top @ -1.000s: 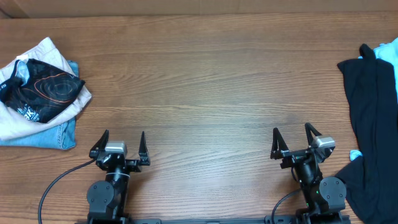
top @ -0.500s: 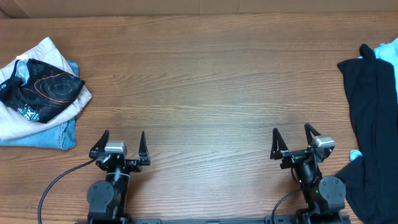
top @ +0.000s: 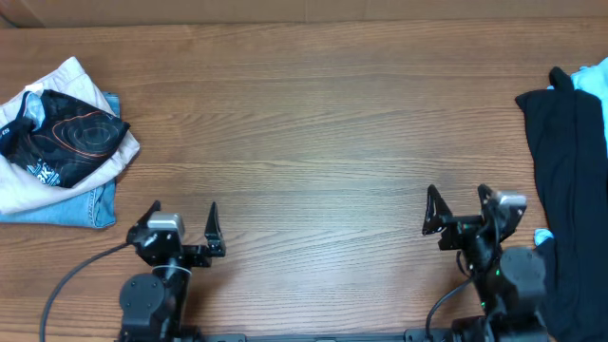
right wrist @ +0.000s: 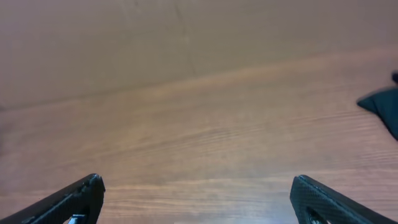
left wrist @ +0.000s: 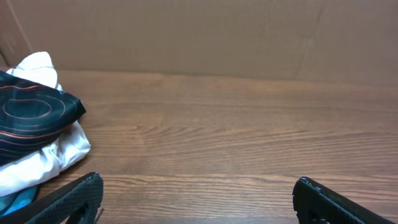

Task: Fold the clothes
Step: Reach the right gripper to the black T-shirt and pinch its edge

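At far left of the table [top: 313, 114], a heap of other garments, namely white cloth [top: 38, 185], a black swirl-printed piece [top: 71, 138] and blue denim [top: 90, 204], is lying untouched, and just right of it the left gripper [top: 183, 220] is standing wide open and empty, having edged slightly leftward. Right of centre, the right gripper [top: 459, 204], likewise spread wide and holding nothing, is swinging rightward toward the black T-shirt [top: 565, 171], which is lying crumpled at the table's right edge, partly out of view. Folding is evidently not yet beginning; the right arm is probably starting its reach to fetch the shirt.
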Controlling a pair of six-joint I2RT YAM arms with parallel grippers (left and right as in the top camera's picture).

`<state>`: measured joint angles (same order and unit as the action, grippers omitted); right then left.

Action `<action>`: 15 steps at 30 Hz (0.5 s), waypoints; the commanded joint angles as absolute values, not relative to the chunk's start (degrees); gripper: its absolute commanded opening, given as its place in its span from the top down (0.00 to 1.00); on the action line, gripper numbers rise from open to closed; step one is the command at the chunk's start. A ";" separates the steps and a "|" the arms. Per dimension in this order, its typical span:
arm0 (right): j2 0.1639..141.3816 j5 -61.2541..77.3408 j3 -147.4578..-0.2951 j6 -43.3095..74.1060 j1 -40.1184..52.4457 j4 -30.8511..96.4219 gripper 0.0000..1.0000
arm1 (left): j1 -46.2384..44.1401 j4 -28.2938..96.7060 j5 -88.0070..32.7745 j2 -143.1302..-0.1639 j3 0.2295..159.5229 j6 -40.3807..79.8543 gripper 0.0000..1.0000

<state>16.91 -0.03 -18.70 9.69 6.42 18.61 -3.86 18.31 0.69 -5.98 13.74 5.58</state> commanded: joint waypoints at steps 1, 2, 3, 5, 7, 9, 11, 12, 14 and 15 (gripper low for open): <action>23.68 -1.50 -26.94 10.70 6.35 22.55 0.00 | -3.40 20.32 0.64 -12.47 20.01 6.15 0.00; 25.93 -1.58 -29.04 10.72 6.35 24.25 0.00 | -3.40 21.08 0.64 -14.57 21.56 6.15 0.00; 29.67 -1.67 -32.47 10.72 6.35 27.22 0.00 | -3.40 22.33 0.60 -18.15 24.18 6.15 0.00; 34.09 -1.65 -35.99 10.74 6.35 30.39 0.00 | -3.40 23.92 0.32 -22.81 27.64 6.17 0.00; 38.96 -1.67 -39.55 12.16 6.28 34.20 0.00 | -3.40 26.41 -0.32 -27.68 31.57 6.20 0.00; 42.98 -1.63 -42.26 13.87 5.98 37.21 0.00 | -3.40 29.10 -1.26 -31.66 35.07 6.20 0.00; 48.47 0.71 -45.69 13.98 5.72 39.81 0.00 | -3.40 33.45 -1.54 -37.10 40.05 6.20 0.00; 49.95 2.50 -46.54 13.96 5.72 39.90 0.00 | -3.40 34.72 -1.54 -38.63 41.45 6.20 0.00; 52.64 4.64 -47.77 13.52 5.72 39.81 0.00 | -3.40 37.04 -1.67 -41.54 44.03 6.24 0.00; 53.71 3.95 -47.97 13.56 5.69 39.77 0.00 | -3.40 37.85 -1.76 -42.72 44.95 6.24 0.00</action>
